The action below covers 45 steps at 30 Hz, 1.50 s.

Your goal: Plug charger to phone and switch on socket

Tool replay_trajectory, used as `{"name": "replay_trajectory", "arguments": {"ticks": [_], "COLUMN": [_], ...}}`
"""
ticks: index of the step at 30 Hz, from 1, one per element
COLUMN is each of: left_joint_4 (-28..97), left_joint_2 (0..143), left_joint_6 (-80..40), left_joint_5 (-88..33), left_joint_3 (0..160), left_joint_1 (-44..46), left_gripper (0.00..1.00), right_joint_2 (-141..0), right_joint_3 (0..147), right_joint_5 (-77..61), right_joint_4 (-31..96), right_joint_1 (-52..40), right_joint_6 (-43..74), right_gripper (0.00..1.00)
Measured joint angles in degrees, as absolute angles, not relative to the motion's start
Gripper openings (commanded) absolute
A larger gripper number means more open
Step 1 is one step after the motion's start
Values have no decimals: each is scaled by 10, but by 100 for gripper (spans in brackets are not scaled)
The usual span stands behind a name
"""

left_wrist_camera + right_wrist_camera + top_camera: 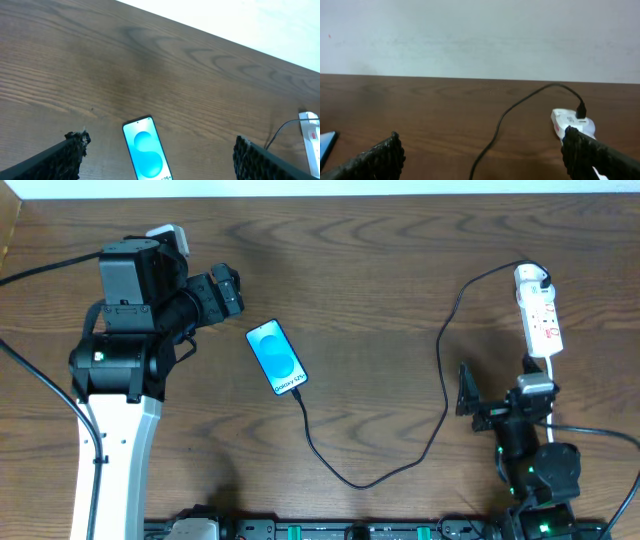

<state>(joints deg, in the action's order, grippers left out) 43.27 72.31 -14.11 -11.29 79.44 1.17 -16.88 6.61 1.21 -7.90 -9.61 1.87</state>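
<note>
1. The tabletop (380, 270) is dark brown wood grain; a pale, bare wall (470, 35) rises behind its far edge.
2. The left tool (159, 142) hangs released, fingers wide apart, over the left side, with the phone just ahead of it.
3. The right tool (482, 137) is also released, fingers spread, near the front right, beside the power strip's near end.
4. The power strip (540, 315) lies far right – white with red markings, any writing too small to read.
5. The phone (276, 357) lies flat left of centre, its blue screen reading "Galaxy S25".
6. The charger cable (440, 370) – thin, black – meets the phone's near end, loops forward, then runs to the strip's far end.
</note>
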Motion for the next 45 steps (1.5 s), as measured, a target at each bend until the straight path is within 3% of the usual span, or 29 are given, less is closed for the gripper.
{"name": "replay_trajectory", "arguments": {"ticks": [8, 18, 45], "left_joint_4": [432, 432, 432], "left_joint_2": [723, 723, 723], "left_joint_6": [-141, -141, -141], "left_joint_5": [-113, -113, -113], "left_joint_3": [794, 794, 794], "left_joint_1": [12, 12, 12], "left_gripper": [95, 95, 95], "right_joint_2": [-100, -10, -7], "right_joint_3": [12, 4, 4], "right_joint_5": [12, 11, 11], "right_joint_4": [-73, 40, 40], "right_joint_1": [-96, -109, -112], "right_joint_6": [19, 19, 19], "right_gripper": [99, 99, 99]}}
